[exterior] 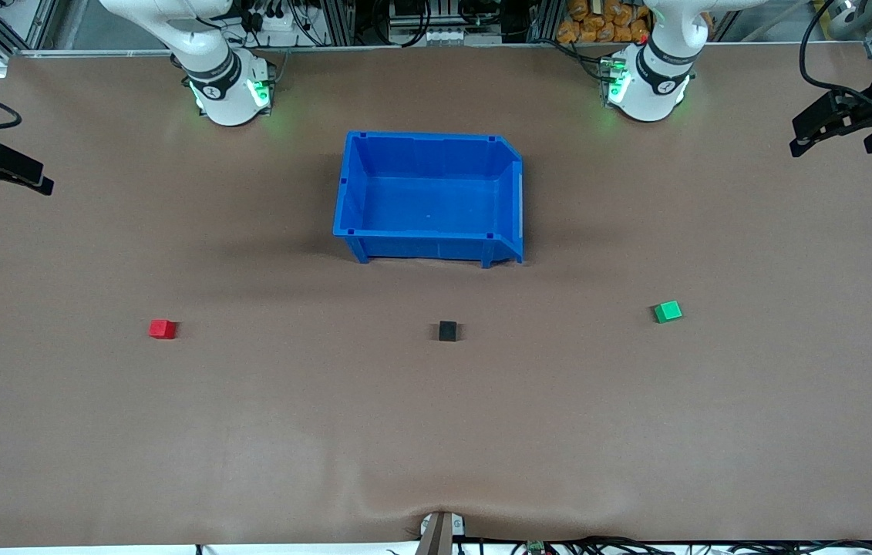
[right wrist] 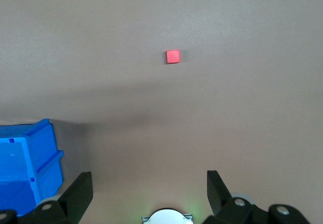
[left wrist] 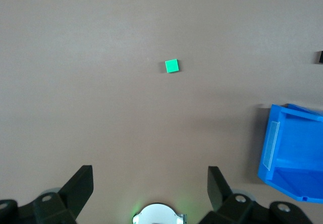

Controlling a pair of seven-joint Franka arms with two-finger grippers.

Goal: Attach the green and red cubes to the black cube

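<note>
The black cube [exterior: 448, 331] sits mid-table, nearer the front camera than the blue bin [exterior: 351, 196], with the red cube [exterior: 162, 329] toward the right arm's end and the green cube [exterior: 668, 311] toward the left arm's end, all well apart. Both arms wait high at the table's ends: the left gripper [left wrist: 150, 183] hangs with jaws spread and empty over bare table near the green cube, the right gripper [right wrist: 149, 184] likewise near the red cube. In the left wrist view the black cube is cut off at the frame edge, and both wrist views show only part of the bin.

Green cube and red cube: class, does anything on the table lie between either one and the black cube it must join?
Nothing visible does. The green cube, black cube and red cube sit roughly in a row on bare table. The blue bin lies farther from the front camera, off that row.
</note>
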